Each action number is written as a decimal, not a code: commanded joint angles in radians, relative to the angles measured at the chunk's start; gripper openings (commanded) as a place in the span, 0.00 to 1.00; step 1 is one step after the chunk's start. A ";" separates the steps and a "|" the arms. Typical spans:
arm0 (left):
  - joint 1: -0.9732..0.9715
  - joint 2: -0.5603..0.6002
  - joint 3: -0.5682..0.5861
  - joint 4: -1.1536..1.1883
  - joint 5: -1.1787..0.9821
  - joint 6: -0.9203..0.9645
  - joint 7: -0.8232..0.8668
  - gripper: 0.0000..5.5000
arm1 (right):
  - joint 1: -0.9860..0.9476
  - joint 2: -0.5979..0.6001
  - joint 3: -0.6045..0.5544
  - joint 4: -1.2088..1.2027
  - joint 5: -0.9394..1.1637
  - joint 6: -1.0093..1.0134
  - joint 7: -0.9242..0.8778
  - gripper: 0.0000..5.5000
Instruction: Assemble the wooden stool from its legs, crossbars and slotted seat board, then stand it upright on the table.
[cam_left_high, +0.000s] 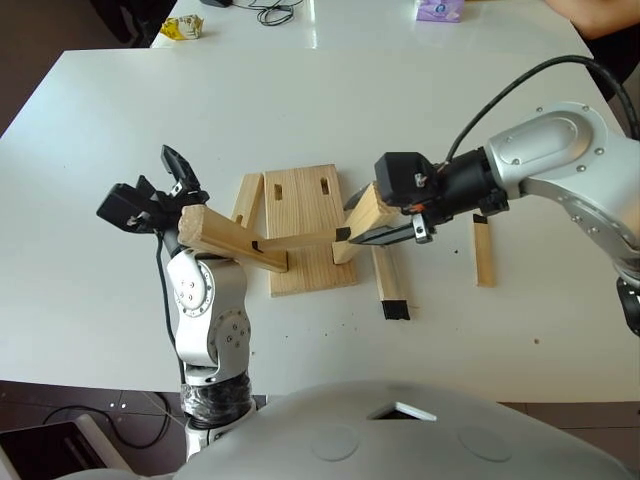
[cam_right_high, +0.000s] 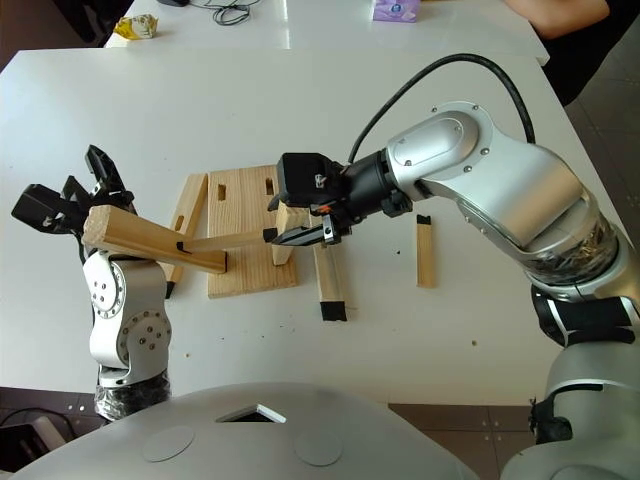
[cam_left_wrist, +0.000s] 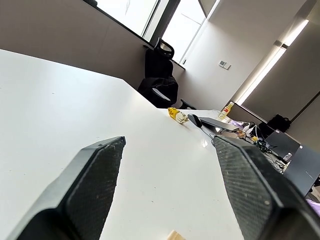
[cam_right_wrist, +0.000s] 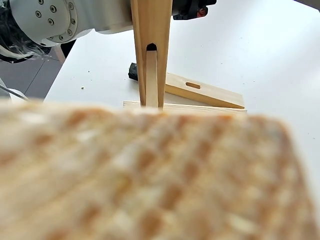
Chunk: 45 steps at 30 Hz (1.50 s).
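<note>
Centrally, the seat board (cam_left_high: 300, 208) lies well apart from the table (cam_left_high: 120, 130) edges.

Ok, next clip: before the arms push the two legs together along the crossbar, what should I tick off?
1. Grip of the right gripper on the right-hand leg: ok, shut on it.
2. One end of the crossbar in the slot of the left-hand leg: ok, the right wrist view shows it seated.
3. Its other end in the right-hand leg: cannot tell, the gripper hides that joint.
4. Grip of the left gripper on the left-hand leg: not ok, it is open and the leg's end only lies by it.
5. The seat board flat on the table beneath them: ok.
</note>
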 joint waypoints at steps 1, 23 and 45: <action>0.021 -0.155 -0.108 0.033 0.019 -0.008 0.004 0.60 | 0.018 0.116 0.063 0.064 0.145 0.349 -0.015 0.37; -0.040 -0.098 -0.186 0.127 0.068 0.007 -0.045 0.60 | 0.197 0.280 0.137 -0.014 -0.032 0.425 -0.314 0.37; -0.099 -0.030 -0.181 0.100 -0.002 0.123 -0.142 0.60 | 0.271 0.440 -0.034 -0.013 -0.060 0.468 -0.365 0.52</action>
